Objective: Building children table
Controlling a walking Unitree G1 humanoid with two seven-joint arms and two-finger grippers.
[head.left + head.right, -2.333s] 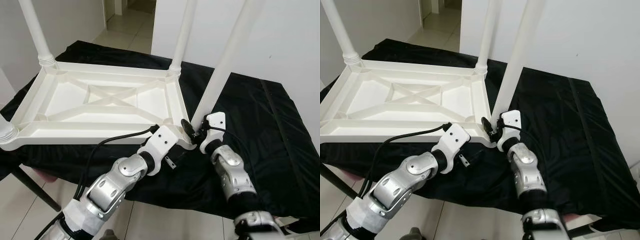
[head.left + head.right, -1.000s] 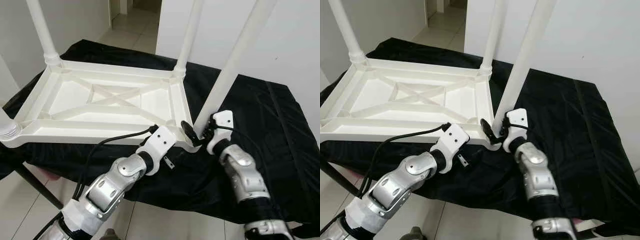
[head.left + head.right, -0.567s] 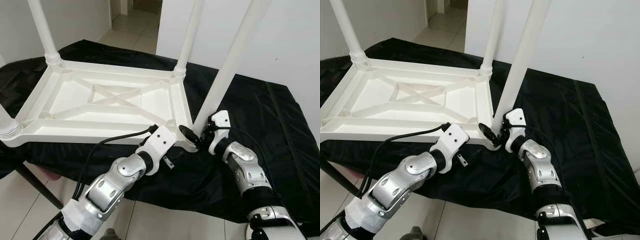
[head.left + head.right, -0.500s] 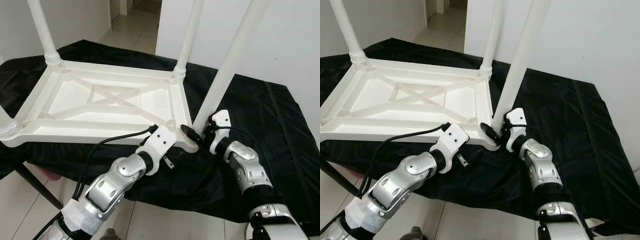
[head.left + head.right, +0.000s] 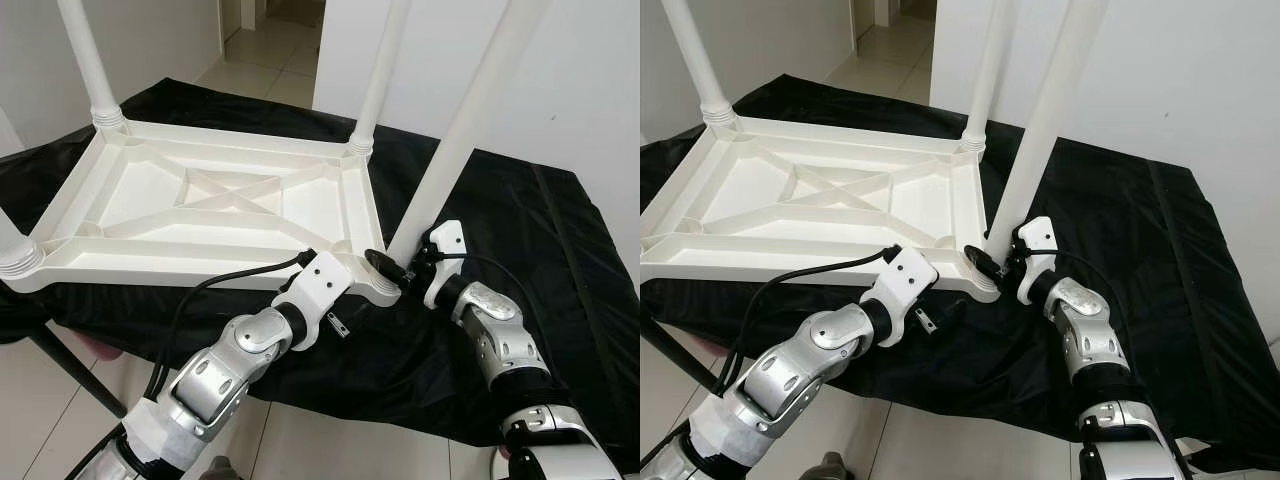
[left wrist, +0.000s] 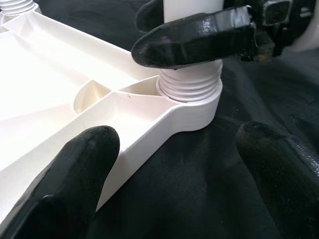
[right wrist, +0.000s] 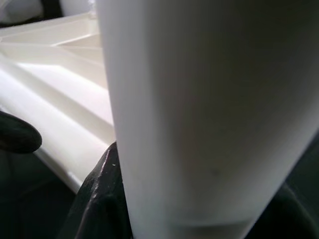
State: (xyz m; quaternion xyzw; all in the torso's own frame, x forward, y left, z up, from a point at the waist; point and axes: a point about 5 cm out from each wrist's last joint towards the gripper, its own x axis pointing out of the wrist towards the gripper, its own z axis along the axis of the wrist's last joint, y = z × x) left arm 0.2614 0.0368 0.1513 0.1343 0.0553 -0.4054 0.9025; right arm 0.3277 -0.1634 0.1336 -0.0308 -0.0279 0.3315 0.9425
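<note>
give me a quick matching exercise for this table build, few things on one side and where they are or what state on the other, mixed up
Things:
1. right gripper
2. left gripper
3. tabletop
4. black cloth

States:
A. upside down, ribs facing up
B. shut on the near leg above its threaded socket
C. open, fingers either side of the corner
D. spread under everything

Pairs: 1-B, 2-C, 3-A, 4-D
</note>
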